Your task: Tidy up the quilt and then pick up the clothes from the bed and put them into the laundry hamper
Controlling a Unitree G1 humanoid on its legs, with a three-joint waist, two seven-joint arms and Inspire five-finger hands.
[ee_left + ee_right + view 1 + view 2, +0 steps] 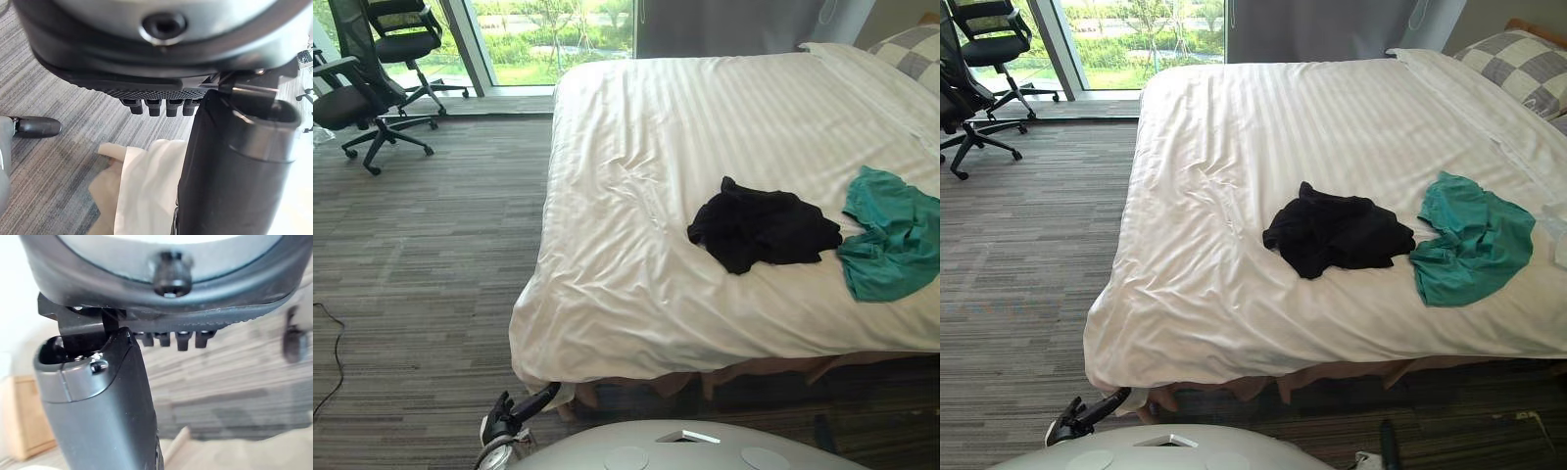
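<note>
Starting with the clothes: what is entered, asks the checker.

Clerk: Item 1, black garment [764, 230], crumpled in a heap on the quilt, at 3 o'clock from the middle of the head view. Item 2, teal garment [891, 235], also crumpled, lying just beside the black one at its 3 o'clock; their edges meet or nearly meet. Neither piece is in a hand.

Checker: And the quilt?

Clerk: Item 3, white striped quilt [705, 127], spread over the whole bed [773, 370], lightly creased toward 9 o'clock of the black garment. Its near edge hangs down over the bed's side, and its corner droops at 7 o'clock.

Checker: Hands?

Clerk: Left hand [514, 416], low at 7 o'clock, just off that drooping corner and above the carpet [431, 255]. Its own wrist view shows the fingers [156, 106] in a loose row, uncurled, holding nothing, with the white corner hanging past them. Right hand [107, 401], seen in its own wrist view, likewise relaxed and empty, fingers apart from the thumb, with carpet beyond it.

Checker: Surroundings?

Clerk: Checked pillow [1518, 64] at the head of the bed, 2 o'clock. Two black office chairs [372, 88] on the carpet at 10 o'clock. Window [548, 39] along the far wall, 11 to 12 o'clock, with greenery outside.
</note>
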